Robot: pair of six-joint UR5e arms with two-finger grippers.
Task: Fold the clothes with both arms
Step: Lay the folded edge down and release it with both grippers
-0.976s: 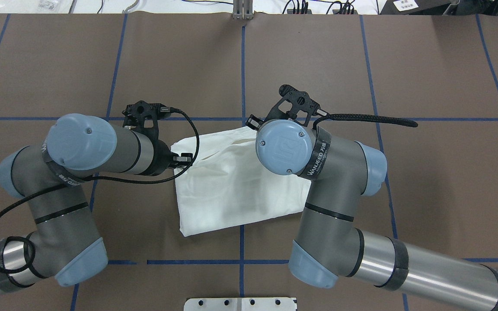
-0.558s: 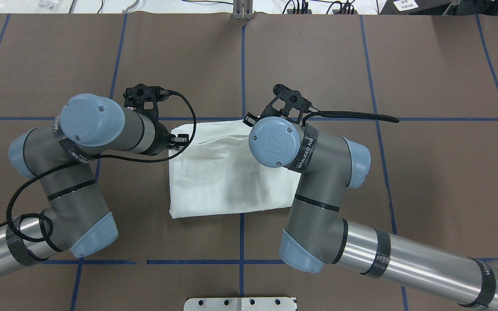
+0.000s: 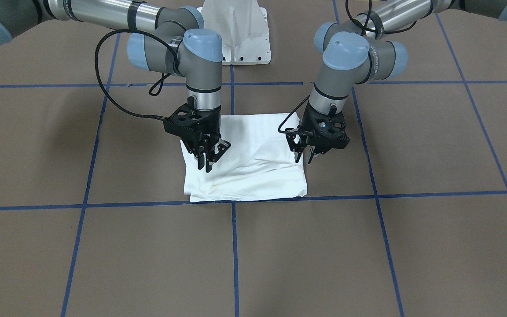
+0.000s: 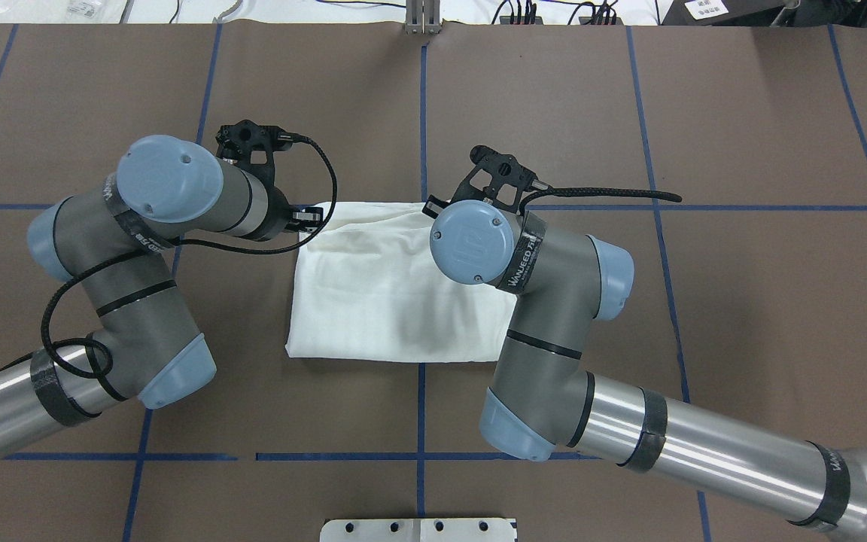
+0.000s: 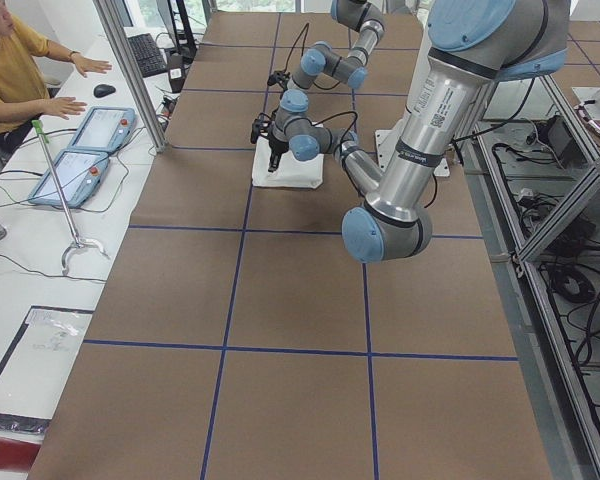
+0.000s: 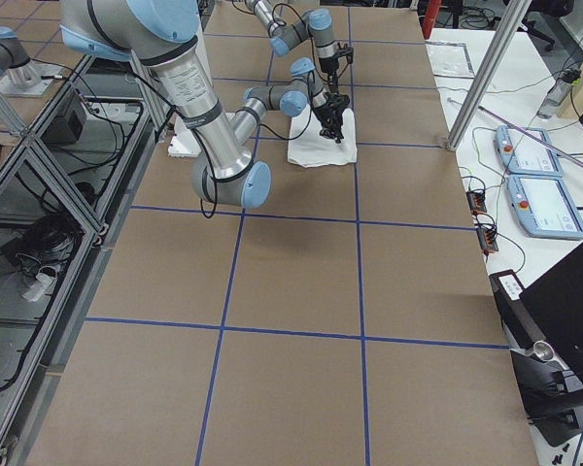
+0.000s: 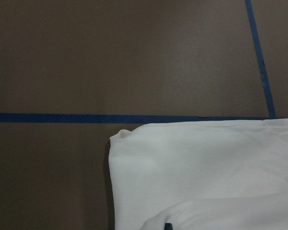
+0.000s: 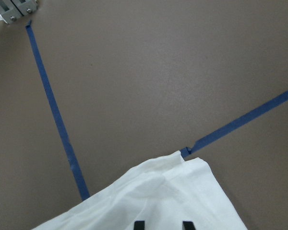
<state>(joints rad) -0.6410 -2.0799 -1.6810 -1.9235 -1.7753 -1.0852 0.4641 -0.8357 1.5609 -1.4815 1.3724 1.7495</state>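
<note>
- The brown table (image 4: 742, 113), ruled into squares by blue tape, runs past the edges of the front view.
- My left arm (image 4: 140, 301) and right arm (image 4: 554, 354), grey with light-blue joint caps, bend in over the middle. From overhead, the right one covers the right-hand side of the cloth.
- The white long-sleeved T-shirt (image 4: 373, 301) lies folded into a rough rectangle at the table's middle. It straddles the centre tape line, and the edge farthest from me runs along a cross line. Only plain white fabric shows.
- A person in a yellow top (image 5: 10, 70) sits beside the table, cut off at the frame's corner.
- My white metal pedestal base (image 3: 240, 31) is partly hidden behind my right arm.
- My black right gripper (image 3: 207, 160) points down over one far corner of the shirt. Its fingertips (image 8: 139, 225) are spread, with flat cloth showing between them.
- My black left gripper (image 3: 305, 157) hangs at the opposite side edge, fingers apart. Its wrist camera catches only a dark sliver of it, and I cannot tell whether the tips touch the fabric.
</note>
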